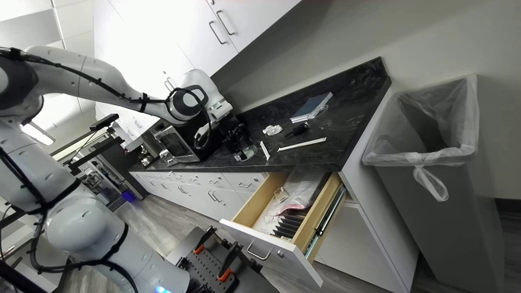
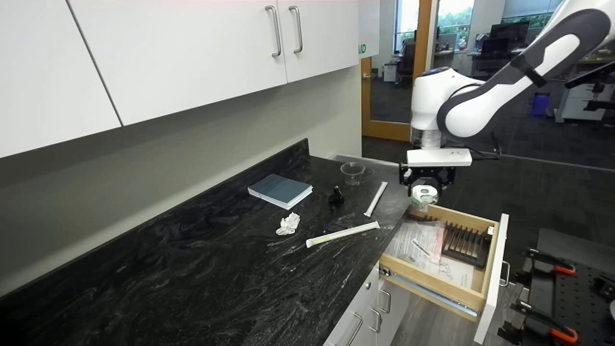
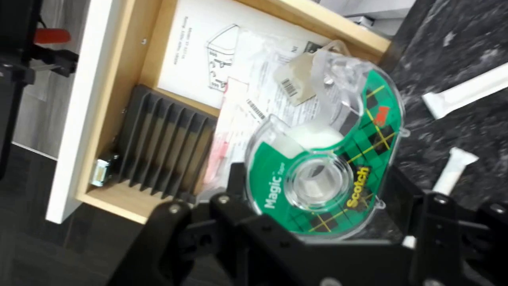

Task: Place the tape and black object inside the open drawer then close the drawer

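Observation:
The tape is a clear dispenser with a green Scotch label. My gripper is shut on it, one finger on each side, and holds it in the air. In an exterior view the tape hangs near the counter edge, by the back of the open drawer; it also shows in an exterior view. The drawer has a white front and wooden sides, and is pulled well out. The small black object lies on the counter in both exterior views and is out of the wrist view.
The drawer holds a black slotted rack, papers and plastic bags. On the dark counter are a blue notebook, crumpled paper, two white wrapped sticks and a clear cup. A grey bin stands beside the cabinet.

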Motion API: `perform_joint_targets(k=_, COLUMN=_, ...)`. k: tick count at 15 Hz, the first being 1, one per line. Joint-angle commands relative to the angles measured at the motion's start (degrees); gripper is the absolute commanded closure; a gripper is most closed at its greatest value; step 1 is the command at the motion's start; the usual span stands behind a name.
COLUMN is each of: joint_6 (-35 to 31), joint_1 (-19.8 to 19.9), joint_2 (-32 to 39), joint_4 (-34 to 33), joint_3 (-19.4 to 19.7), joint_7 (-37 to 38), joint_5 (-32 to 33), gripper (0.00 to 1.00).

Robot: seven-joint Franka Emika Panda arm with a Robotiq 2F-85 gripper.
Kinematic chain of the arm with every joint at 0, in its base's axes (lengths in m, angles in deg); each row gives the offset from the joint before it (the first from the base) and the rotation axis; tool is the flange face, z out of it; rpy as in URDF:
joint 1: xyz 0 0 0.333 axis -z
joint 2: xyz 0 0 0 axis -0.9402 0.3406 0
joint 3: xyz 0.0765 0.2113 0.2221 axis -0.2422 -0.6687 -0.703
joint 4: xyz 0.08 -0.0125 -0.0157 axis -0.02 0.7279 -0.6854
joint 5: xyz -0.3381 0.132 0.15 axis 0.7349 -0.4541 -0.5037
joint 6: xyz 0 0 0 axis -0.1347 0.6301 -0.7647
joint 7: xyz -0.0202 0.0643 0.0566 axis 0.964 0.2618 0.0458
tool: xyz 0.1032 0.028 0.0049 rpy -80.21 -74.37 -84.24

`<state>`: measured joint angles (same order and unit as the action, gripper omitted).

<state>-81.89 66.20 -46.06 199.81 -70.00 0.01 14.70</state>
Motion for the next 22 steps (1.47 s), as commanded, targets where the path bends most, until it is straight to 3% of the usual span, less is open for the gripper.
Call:
perform_joint_targets(k=1, joint_6=-0.5, joint_1=3.0, joint_2=-1.3, joint_4=2.0, joint_3=-1.3, joint_7=-0.9, joint_5=0.0, gripper=0.17)
perform_joint_targets(k=4, joint_6=-1.1, joint_1=4.3, joint_2=-3.2, joint_4=4.4, joint_3=-1.0, joint_7=-1.4, joint_5=-0.1, gripper=0.17)
perform_joint_targets(k=5, joint_6=-1.1, joint_1=4.2, joint_2=-3.3, joint_4=4.4, joint_3=-1.1, joint_7=-1.4, joint_5=-0.1, gripper=0.42)
perform_joint_targets(k=11, joint_6=-5.7, joint_1=5.6, joint_2=1.8, joint_4=6.1, joint_3=-0.9, joint_7=0.5, joint_5=1.3, gripper=0.42)
perform_joint_targets(k=15, joint_6=-13.6, joint_1=5.9, joint_2=8.3, joint_4=7.0, joint_3=0.1, joint_7=0.2, joint_5=0.9, gripper=0.42)
perform_joint_targets(k=19, joint_6=-24.2, joint_1=3.4, joint_2=17.9, joint_4=6.2, joint_3=1.9, joint_7=1.7, joint_5=2.0, gripper=0.42)
perform_joint_targets(k=22, joint_6=-29.9, joint_1=1.0, joint_2=24.0, joint_4=5.1, joint_3=3.0, joint_7=0.0, joint_5=-1.1, gripper=0.42)
